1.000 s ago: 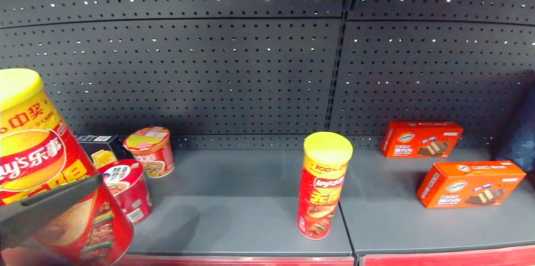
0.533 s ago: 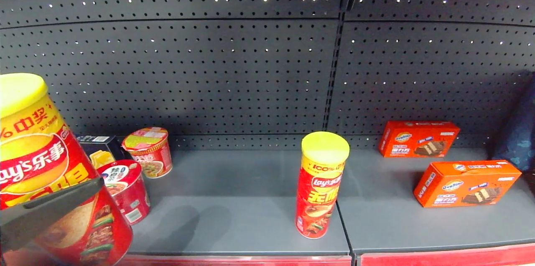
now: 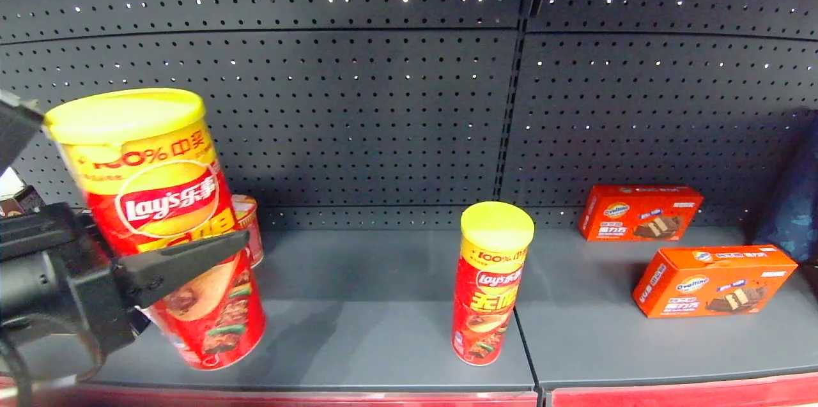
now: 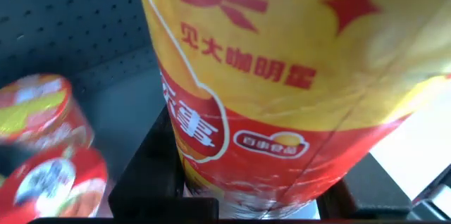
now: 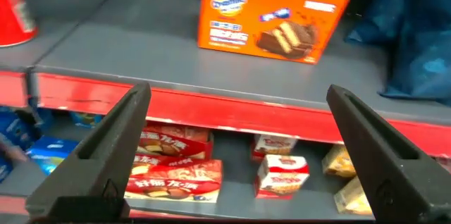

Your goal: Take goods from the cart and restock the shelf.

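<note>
- Clamping the tilted chip can (image 3: 153, 138) around its middle, the left gripper (image 3: 140, 190) holds it over the shelf (image 3: 358, 330), front left, before a noodle cup (image 3: 248, 228).
- Level it upright before lowering; place it near the standing can (image 3: 492, 292).
- The right gripper (image 5: 238, 94) hangs open, empty.

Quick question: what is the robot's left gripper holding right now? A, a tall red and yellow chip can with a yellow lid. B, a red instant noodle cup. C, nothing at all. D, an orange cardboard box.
A: the left gripper is shut on the tall red and yellow chip can with a yellow lid, which is held tilted at the left end of the grey shelf.
</note>
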Tool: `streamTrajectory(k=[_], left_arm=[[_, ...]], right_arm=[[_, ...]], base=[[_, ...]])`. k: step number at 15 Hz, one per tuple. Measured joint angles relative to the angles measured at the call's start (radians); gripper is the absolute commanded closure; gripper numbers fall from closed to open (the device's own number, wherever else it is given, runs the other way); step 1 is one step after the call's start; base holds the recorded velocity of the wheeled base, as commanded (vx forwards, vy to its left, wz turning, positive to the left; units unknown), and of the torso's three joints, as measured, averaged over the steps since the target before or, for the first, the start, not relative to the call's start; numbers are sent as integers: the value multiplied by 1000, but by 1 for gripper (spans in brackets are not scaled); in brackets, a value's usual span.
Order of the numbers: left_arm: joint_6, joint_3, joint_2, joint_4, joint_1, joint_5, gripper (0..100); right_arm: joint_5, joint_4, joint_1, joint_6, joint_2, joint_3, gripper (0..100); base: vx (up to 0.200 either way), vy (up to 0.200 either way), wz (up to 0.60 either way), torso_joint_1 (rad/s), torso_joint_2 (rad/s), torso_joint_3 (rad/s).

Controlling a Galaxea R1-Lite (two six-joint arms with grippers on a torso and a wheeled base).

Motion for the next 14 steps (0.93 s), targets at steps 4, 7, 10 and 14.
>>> streamTrajectory(k=[4, 7, 10, 14], left_arm=[[3, -52, 249, -231, -7, -82, 100], [5, -71, 450, -502, 14, -237, 100], [5, -140, 641, -663, 33, -329, 100], [4, -282, 822, -687, 38, -428, 100]], right_arm=[[47, 0, 0, 0, 0, 0, 0], [69, 0, 0, 0, 0, -1, 0], [70, 0, 0, -1, 0, -1, 0], [71, 0, 0, -3, 1, -1, 0]], base=[[0, 0, 0, 0, 0, 0], [0, 0, 0, 0, 0, 0], [0, 0, 0, 0, 0, 0], [0, 0, 0, 0, 0, 0]])
